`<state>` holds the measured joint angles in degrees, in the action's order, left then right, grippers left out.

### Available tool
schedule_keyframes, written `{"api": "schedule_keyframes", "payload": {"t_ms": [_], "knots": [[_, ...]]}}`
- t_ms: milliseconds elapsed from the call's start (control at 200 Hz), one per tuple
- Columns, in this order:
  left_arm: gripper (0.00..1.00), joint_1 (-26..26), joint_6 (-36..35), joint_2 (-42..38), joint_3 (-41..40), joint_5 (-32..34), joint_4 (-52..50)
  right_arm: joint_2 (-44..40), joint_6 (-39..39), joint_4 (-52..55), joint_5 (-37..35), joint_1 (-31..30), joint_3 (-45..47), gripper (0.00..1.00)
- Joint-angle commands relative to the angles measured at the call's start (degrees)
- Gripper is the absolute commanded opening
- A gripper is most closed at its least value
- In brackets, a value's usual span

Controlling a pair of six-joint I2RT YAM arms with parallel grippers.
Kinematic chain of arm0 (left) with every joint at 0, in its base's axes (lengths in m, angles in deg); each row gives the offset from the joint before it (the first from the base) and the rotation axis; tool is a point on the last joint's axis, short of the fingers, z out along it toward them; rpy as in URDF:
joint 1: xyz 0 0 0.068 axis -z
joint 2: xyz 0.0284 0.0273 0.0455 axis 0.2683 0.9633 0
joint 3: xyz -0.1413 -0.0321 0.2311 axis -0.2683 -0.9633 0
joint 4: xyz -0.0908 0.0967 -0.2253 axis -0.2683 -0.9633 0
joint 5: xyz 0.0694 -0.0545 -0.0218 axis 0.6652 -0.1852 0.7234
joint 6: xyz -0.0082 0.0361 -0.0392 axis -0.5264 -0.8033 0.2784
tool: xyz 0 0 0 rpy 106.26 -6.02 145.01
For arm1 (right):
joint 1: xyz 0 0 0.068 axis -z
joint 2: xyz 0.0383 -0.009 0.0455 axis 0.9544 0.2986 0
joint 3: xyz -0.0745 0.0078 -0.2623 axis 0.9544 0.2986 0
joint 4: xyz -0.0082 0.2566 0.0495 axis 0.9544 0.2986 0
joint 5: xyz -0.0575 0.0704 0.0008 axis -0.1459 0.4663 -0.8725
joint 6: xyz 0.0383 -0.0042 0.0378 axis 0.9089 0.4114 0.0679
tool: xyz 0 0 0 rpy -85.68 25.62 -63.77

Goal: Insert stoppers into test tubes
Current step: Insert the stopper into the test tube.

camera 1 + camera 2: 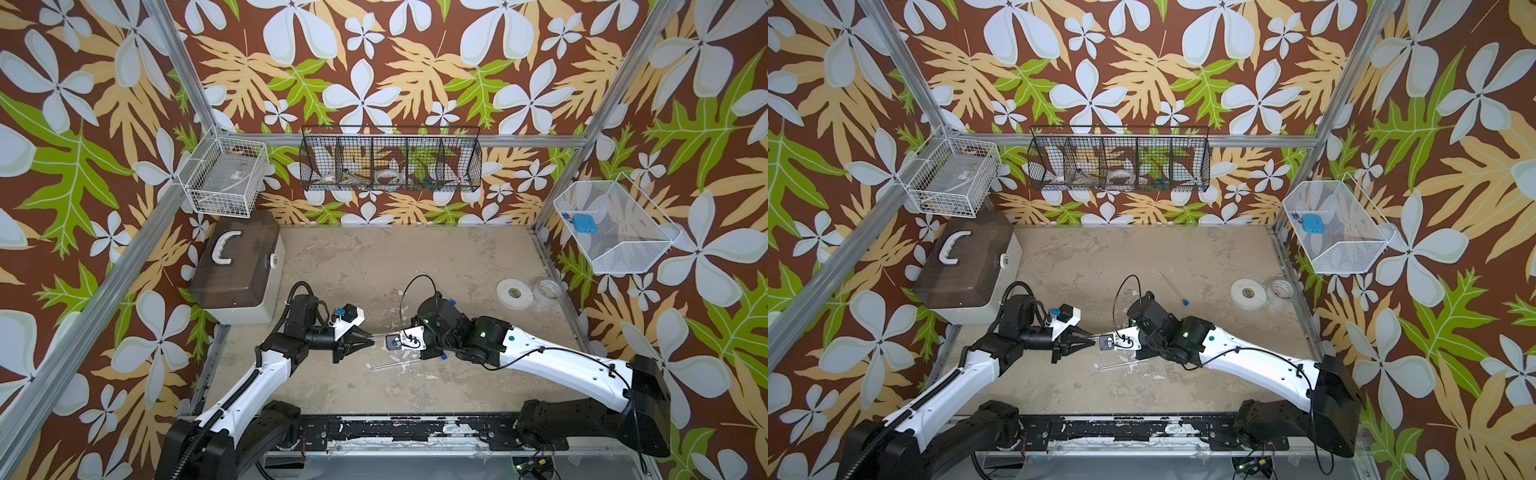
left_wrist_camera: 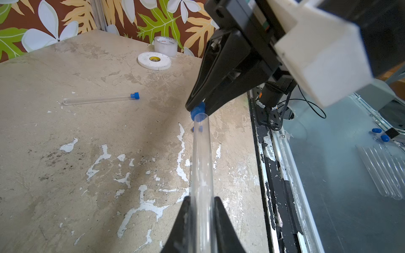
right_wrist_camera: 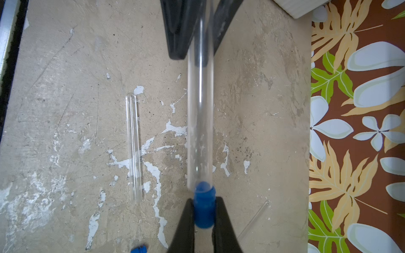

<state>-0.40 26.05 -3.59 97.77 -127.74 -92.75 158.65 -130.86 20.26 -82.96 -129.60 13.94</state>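
left claw (image 2: 201, 200) pinched clear test tube (image 2: 201, 157) above desk (image 2: 65, 175) | right claw (image 3: 203, 200) pinched blue stopper (image 3: 203, 213), tip at tube mouth | tube likely light, brittle, slick: hold near mouth, press gently

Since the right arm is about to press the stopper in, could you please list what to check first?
Left gripper shut on held test tube: ok.
Right gripper shut on stopper: ok.
Stopper tip lined up with the tube's mouth: ok.
Stopper fully seated: not ok, only the tip is in.
Grip firm enough for the push: cannot tell.
Empty tube and loose stopper on the table for afterwards: ok.
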Motion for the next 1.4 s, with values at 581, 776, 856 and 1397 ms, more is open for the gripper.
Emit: {"api": "schedule_keyframes", "payload": {"t_ms": [581,776,856,1397], "knots": [[0.0,0.1,-0.3,0.5,0.2,-0.7,0.8,0.2,-0.3,-0.3,2.8,-0.6,-1.0,0.09],[0.0,0.1,0.0,0.7,0.5,-1.6,0.9,1.9,0.2,-0.6,3.7,-1.4,-1.8,0.09],[0.0,0.1,0.2,0.6,0.5,-1.9,1.0,3.0,0.3,-0.3,4.0,-1.9,-2.9,0.09],[0.0,0.1,4.7,-0.2,-0.4,-5.4,4.4,0.8,1.3,-3.5,7.2,-2.0,-2.5,0.06]]}}
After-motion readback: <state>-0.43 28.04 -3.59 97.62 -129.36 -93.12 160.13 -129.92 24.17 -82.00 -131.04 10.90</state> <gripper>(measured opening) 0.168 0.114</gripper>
